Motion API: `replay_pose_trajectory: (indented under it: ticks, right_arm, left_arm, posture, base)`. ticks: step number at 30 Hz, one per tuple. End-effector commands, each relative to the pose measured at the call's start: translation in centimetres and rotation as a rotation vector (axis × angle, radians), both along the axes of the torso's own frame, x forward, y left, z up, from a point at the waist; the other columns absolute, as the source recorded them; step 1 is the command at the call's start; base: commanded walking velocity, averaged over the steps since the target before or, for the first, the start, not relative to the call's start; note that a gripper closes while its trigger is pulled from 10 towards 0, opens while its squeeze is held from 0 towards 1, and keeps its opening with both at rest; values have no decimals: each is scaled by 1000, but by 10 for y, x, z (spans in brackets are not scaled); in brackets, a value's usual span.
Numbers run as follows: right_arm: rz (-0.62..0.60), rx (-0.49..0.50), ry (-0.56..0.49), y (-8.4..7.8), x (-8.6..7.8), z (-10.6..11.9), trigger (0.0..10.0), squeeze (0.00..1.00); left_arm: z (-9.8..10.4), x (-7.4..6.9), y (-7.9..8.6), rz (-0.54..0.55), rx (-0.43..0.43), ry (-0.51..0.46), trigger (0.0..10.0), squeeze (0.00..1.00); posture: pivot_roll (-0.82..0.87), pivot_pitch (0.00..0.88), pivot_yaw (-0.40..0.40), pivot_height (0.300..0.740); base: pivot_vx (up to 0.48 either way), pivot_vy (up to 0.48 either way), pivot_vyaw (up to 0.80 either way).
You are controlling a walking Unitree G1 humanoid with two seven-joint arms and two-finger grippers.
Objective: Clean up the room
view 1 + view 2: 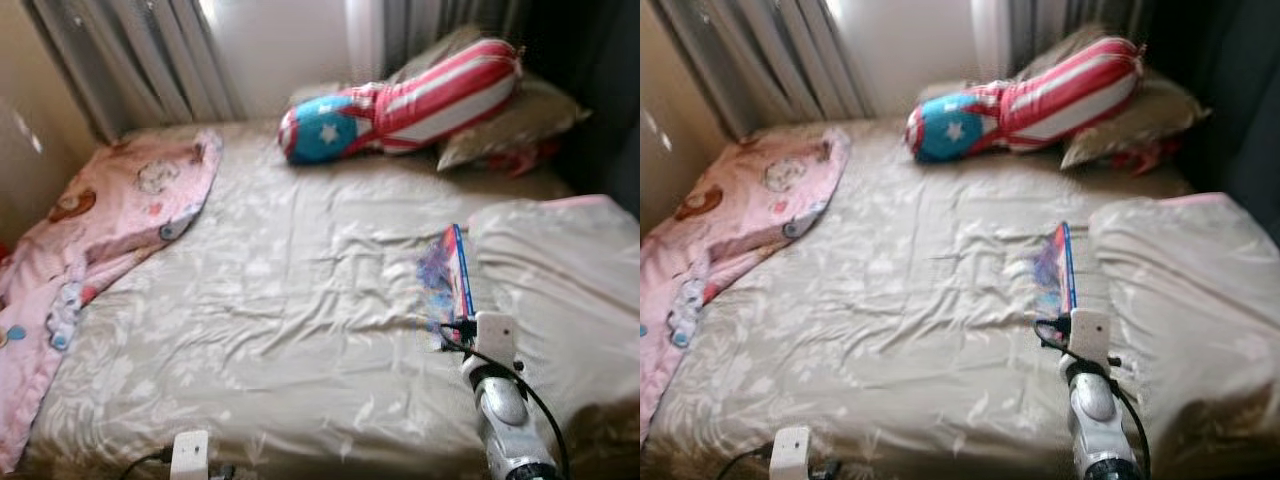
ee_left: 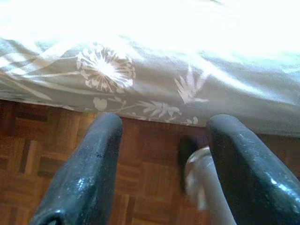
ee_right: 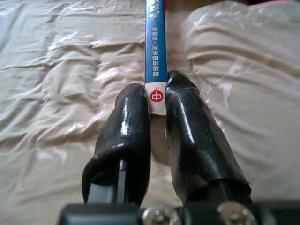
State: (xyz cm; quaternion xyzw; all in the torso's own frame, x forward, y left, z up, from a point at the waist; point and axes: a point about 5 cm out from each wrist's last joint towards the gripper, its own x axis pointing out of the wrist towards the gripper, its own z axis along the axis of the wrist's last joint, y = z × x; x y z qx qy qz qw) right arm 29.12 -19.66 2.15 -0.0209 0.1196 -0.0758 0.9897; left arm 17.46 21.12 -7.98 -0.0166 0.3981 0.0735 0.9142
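Observation:
A thin book with a blue spine (image 3: 155, 44) stands on edge over the beige bedsheet (image 1: 280, 300); its colourful cover (image 1: 447, 272) faces the robot's left. My right gripper (image 3: 157, 101) is shut on the near end of that spine, both black fingers pressed against it. The right arm (image 1: 505, 400) reaches over the front right of the bed. My left gripper (image 2: 161, 140) hangs low by the bed's edge, open, with wood floor between its fingers. Its wrist (image 1: 190, 455) pokes up at the bed's front edge.
A pink cartoon blanket (image 1: 110, 220) drapes over the bed's left side. A red, white and blue bolster (image 1: 400, 100) and pillows (image 1: 510, 125) lie at the head. A folded beige duvet (image 1: 560, 290) covers the right. Curtains (image 1: 150, 60) hang behind. Parquet floor (image 2: 47, 154) borders the bed.

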Motion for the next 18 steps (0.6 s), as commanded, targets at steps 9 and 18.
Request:
replay_pose_trajectory:
  ticks: [9, 18]
  right_arm:
    - [98, 72, -77, 24, 10, 12, 10000, 0]
    - [211, 119, -107, 40, 9, 15, 10000, 0]
  left_arm:
    - [3, -2, 13, 15, 32, -35, 10000, 0]
    - [24, 28, 20, 135, -19, -219, 10000, 0]
  posture:
    - [-45, 82, 81, 726]
    - [-46, 81, 79, 726]
  base:
    - [0, 0, 0]
    - [0, 0, 0]
